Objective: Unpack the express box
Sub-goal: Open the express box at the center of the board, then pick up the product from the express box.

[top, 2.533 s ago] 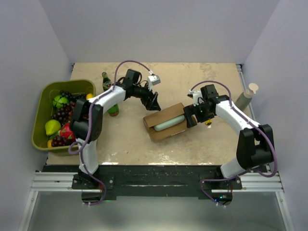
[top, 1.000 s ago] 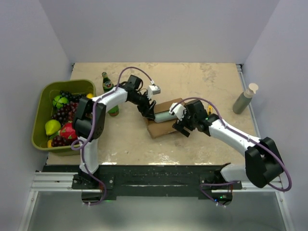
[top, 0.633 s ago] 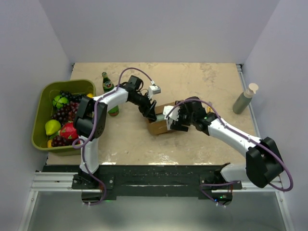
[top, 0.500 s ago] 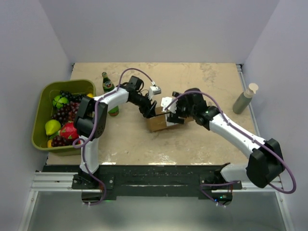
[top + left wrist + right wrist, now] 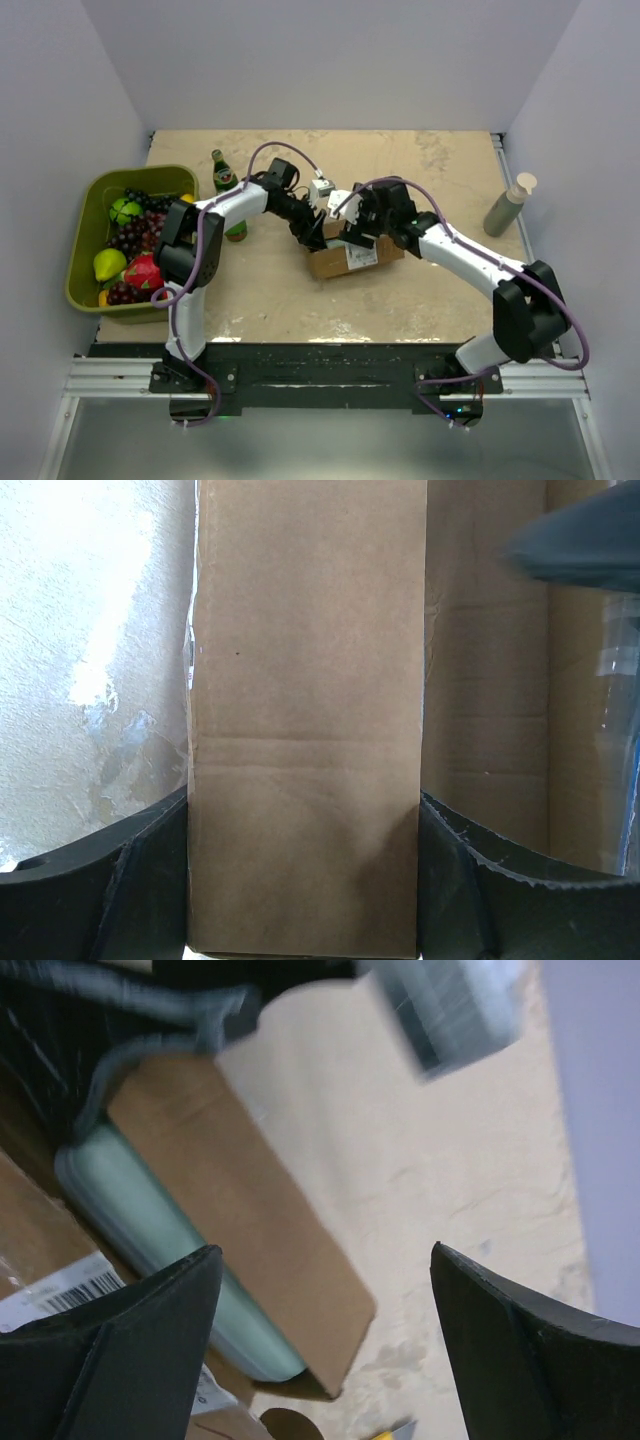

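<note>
left gripper point(image 5: 305, 800): jaws closed against both edges of one cardboard flap point(image 5: 305, 680).
express box point(image 5: 338, 262): lies near the middle of the table point(image 5: 430, 160), between the two grippers.
right gripper point(image 5: 325, 1255): fingers wide apart above the opening, gripping nothing.
progress: box already open; pale green item point(image 5: 170, 1260) still inside, so removal appears to remain.
appearance: brown elongated carton, white barcoded label point(image 5: 55, 1290) on one face.

A tabletop point(image 5: 430, 165) with a beige, marbled stone look is boxed in by three plain, pale lilac-grey walls: the back wall point(image 5: 330, 60), the left wall point(image 5: 50, 110) and the right wall point(image 5: 590, 90). Along its near edge run a black plate point(image 5: 320, 358) and aluminium rails point(image 5: 110, 378), with grey floor point(image 5: 300, 440) below. The light is soft and even
</note>
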Controlling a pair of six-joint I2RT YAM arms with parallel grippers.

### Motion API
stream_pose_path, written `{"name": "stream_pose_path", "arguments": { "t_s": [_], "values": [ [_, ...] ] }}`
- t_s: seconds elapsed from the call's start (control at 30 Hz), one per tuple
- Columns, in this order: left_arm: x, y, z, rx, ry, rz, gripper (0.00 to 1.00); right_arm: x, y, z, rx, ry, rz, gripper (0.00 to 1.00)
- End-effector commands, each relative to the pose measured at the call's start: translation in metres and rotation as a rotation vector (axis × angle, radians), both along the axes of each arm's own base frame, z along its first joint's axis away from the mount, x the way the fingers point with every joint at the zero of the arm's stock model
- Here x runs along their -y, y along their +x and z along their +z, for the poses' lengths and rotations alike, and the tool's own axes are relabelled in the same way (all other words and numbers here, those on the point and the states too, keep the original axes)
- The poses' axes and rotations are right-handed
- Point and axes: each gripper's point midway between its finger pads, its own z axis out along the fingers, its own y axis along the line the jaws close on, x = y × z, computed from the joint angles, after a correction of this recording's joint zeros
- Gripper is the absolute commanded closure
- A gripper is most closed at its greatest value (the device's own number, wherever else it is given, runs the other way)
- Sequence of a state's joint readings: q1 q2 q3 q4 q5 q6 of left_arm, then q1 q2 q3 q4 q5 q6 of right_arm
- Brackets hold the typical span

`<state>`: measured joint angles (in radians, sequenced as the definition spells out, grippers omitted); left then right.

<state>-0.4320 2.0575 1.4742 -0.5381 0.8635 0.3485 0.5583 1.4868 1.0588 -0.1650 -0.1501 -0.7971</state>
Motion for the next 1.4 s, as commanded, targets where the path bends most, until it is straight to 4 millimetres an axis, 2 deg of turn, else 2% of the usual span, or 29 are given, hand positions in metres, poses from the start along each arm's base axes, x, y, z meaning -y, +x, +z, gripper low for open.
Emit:
{"name": "stream_pose_path", "arguments": {
  "t_s": [0.0,0.07,0.1,0.13,0.23,0.3,0.37,0.47,0.53,0.67,0.93,1.13,1.2,1.23,1.27,1.37],
  "values": [
    [0.009,-0.004,0.014,-0.013,-0.053,-0.003,0.34,0.013,-0.019,-0.001,-0.004,-0.011,0.027,0.13],
    [0.010,-0.001,0.018,-0.005,-0.060,0.001,0.34,0.012,-0.035,0.000,-0.009,-0.012,0.093,0.14],
    [0.012,0.000,0.021,-0.004,-0.070,0.002,0.34,0.016,-0.050,-0.012,-0.048,-0.035,0.125,0.14],
    [0.014,0.001,0.025,-0.002,-0.082,0.000,0.35,0.018,-0.059,-0.007,-0.035,-0.033,0.154,0.16],
    [0.020,-0.003,0.031,-0.030,-0.129,-0.021,0.35,0.023,-0.073,-0.026,-0.026,-0.083,0.219,0.19],
    [0.023,-0.009,0.036,-0.059,-0.168,-0.043,0.35,0.026,-0.069,-0.035,0.000,-0.127,0.235,0.23],
    [0.025,-0.014,0.039,-0.081,-0.194,-0.054,0.35,0.026,-0.062,-0.049,-0.012,-0.167,0.240,0.33],
    [0.026,-0.020,0.043,-0.114,-0.226,-0.061,0.34,0.023,-0.052,-0.060,-0.024,-0.194,0.237,0.40],
    [0.026,-0.022,0.045,-0.134,-0.236,-0.054,0.34,0.019,-0.051,-0.059,-0.019,-0.190,0.258,0.43],
    [0.028,-0.026,0.045,-0.159,-0.256,-0.059,0.34,0.017,-0.058,-0.062,-0.012,-0.203,0.319,0.43],
    [0.032,-0.027,0.051,-0.256,-0.330,-0.061,0.34,0.024,-0.075,-0.081,-0.025,-0.278,0.425,0.40],
    [0.035,-0.028,0.056,-0.287,-0.375,-0.080,0.34,0.024,-0.068,-0.099,-0.062,-0.320,0.429,0.42],
    [0.035,-0.035,0.058,-0.346,-0.398,-0.089,0.35,0.023,-0.064,-0.103,-0.048,-0.329,0.432,0.47],
    [0.038,-0.032,0.061,-0.324,-0.423,-0.104,0.35,0.023,-0.061,-0.104,-0.040,-0.333,0.427,0.51],
    [0.035,-0.040,0.062,-0.409,-0.432,-0.100,0.36,0.022,-0.057,-0.105,-0.022,-0.333,0.425,0.60],
    [0.035,-0.044,0.063,-0.432,-0.468,-0.114,0.40,0.022,-0.054,-0.108,0.006,-0.346,0.433,0.70]
  ]
}}
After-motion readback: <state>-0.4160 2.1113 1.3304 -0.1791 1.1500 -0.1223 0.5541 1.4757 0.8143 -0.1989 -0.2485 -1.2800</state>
